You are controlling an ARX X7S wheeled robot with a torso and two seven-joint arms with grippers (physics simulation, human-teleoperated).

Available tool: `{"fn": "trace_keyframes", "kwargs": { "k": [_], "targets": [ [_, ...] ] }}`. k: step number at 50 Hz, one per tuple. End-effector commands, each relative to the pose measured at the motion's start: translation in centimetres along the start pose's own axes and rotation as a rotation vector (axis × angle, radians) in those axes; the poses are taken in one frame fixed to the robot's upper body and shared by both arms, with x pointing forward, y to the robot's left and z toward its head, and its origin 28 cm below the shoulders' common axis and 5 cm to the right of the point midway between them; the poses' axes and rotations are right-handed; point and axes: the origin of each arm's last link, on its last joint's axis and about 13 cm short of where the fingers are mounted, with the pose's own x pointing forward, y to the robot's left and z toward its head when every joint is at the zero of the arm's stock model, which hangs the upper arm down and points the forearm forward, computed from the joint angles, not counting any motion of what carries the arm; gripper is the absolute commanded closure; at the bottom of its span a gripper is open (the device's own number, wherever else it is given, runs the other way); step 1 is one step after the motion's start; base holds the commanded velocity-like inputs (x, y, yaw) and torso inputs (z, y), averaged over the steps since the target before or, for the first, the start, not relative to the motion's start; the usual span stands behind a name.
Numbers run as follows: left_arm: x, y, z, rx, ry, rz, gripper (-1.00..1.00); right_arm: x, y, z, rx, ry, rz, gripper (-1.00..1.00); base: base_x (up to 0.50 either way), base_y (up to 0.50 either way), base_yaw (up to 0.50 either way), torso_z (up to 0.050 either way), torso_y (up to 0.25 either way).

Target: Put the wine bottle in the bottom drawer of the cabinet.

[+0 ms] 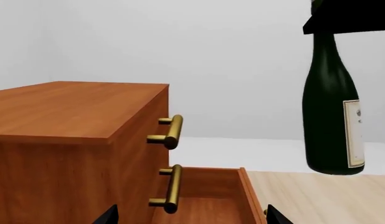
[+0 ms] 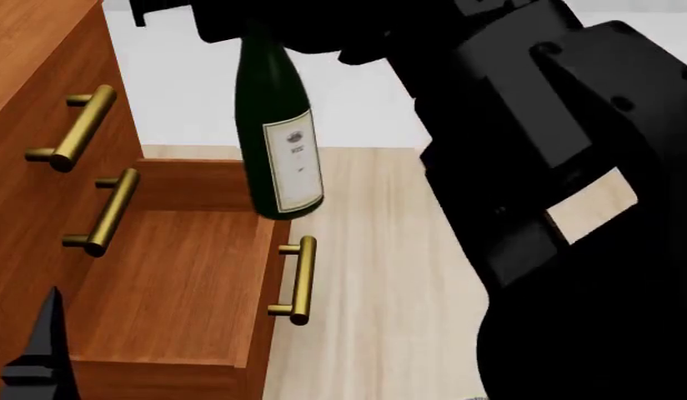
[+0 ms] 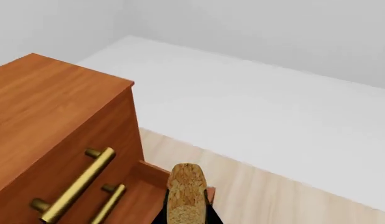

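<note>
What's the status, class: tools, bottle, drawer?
Right tool shut on bottle neck, held upright over the front of the open drawer. Left tool open, empty. Drawer inside bare.

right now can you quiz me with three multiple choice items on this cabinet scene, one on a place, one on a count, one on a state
1. Where is the dark-green glass wine bottle?
A. lying in the drawer
B. hanging upright over the drawer's front edge
C. standing on the cabinet top

2. How many brass bar handles show in the head view?
A. one
B. three
C. five

3. What state is the reddish-brown wooden bottom drawer in?
A. pulled open
B. shut
C. removed

Answers: 1 B, the right gripper holds it by the neck above the front. 2 B, two on the reddish-brown wooden cabinet, one on the drawer. 3 A, its bare inside shows.
</note>
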Motion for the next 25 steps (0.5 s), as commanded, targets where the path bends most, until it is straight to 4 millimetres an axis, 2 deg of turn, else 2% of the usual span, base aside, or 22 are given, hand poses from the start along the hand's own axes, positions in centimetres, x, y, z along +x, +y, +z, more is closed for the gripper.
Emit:
{"fn": "trace_keyframes", "kwargs": {
  "k": [1, 25],
  "targets": [
    [0.0, 0.2, -0.1, -0.003, 0.003, 0.010, -1.00, -1.0, -0.1, 1.4, 0.080, 0.006, -0.019, 1.00, 0.00, 0.00, 0.00, 0.000, 0.000],
    [-0.1, 0.2, -0.3, -0.011, 0.007, 0.002, -1.00, -1.8, 0.8, 2.3, 0.141, -0.017, 0.086, 1.00, 0.00, 0.00, 0.00, 0.000, 0.000]
  ]
}}
